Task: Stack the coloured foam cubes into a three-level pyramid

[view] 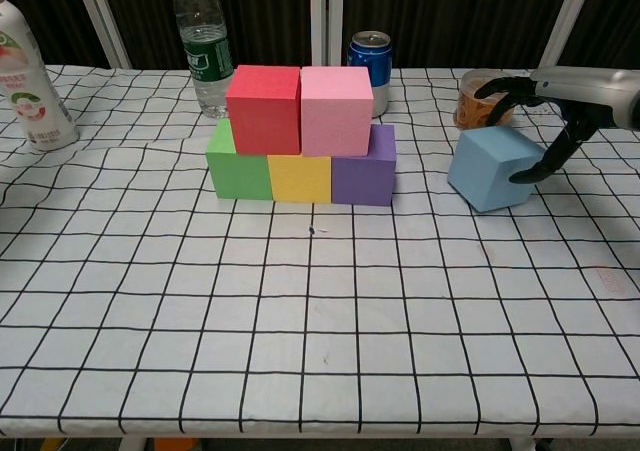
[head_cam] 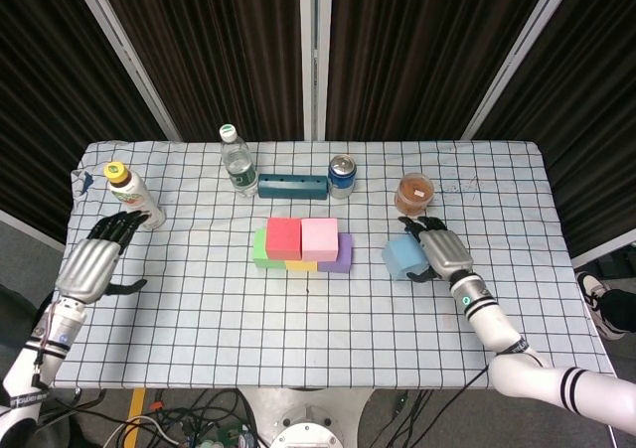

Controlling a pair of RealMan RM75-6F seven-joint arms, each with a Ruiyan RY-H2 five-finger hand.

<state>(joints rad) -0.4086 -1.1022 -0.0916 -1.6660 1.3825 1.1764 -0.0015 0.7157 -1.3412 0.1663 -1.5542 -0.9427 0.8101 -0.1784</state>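
Dark curtains (head_cam: 417, 51) hang behind the table's checked cloth (head_cam: 298, 309); cables (head_cam: 189, 423) litter the floor.

bottle (view: 26, 79) cropped, jar (view: 478, 101) partly hidden

Tilted blue cube (view: 494, 168) beside five-cube stack (view: 301, 136)
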